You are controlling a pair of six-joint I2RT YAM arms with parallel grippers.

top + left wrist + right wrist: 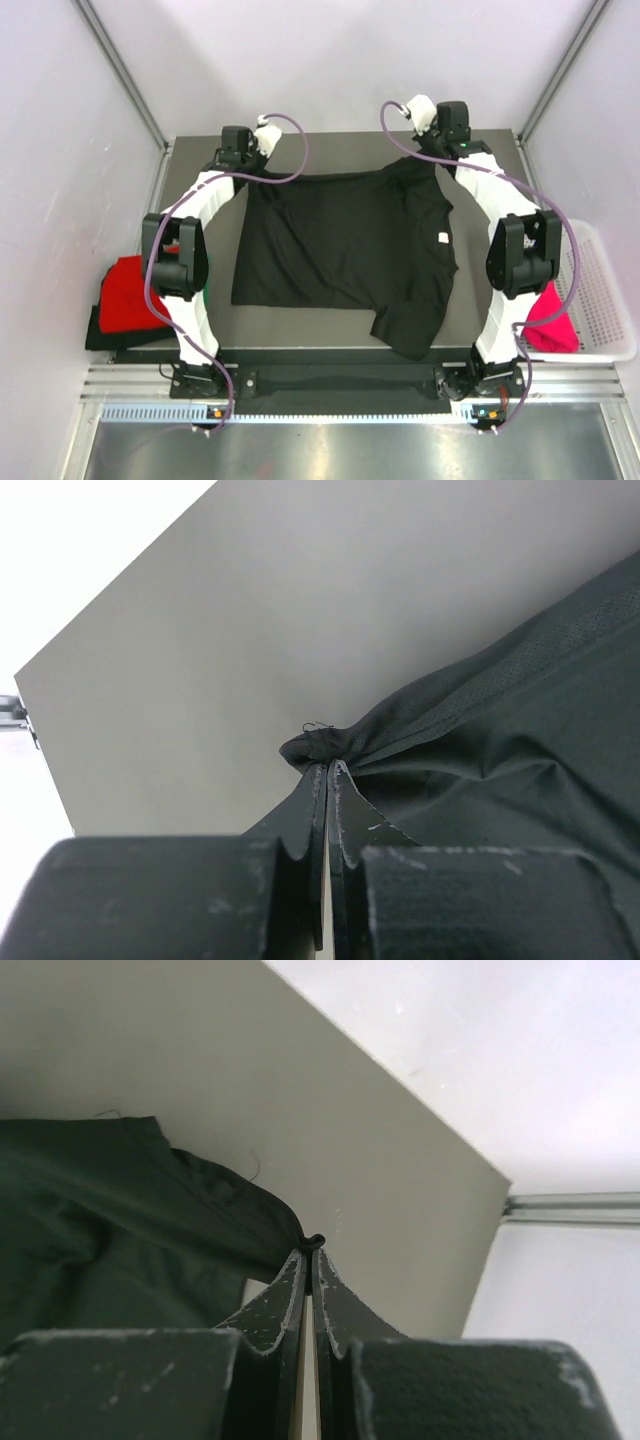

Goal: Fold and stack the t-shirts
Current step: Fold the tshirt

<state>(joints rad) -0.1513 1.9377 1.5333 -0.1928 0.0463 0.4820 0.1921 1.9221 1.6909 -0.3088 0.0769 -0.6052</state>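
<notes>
One black t-shirt (345, 240) lies spread on the surface (330, 150). Left gripper (327, 770) and right gripper (311, 1252) each pinch one of its far corners, jaws closed on cloth. Fold seemingly starting; next, carry that edge evenly nearward.

Clad in white shells on the left arm (208, 195) and right arm (482, 182) alike, with black motor blocks at elbows and wrists; strung with mauve-grey cables (303, 148) looping from wrist to base; footed on black bases (195, 378); tipped with matt black fingers (303, 832), flat, saw-edged, flecked with pale scratches
</notes>
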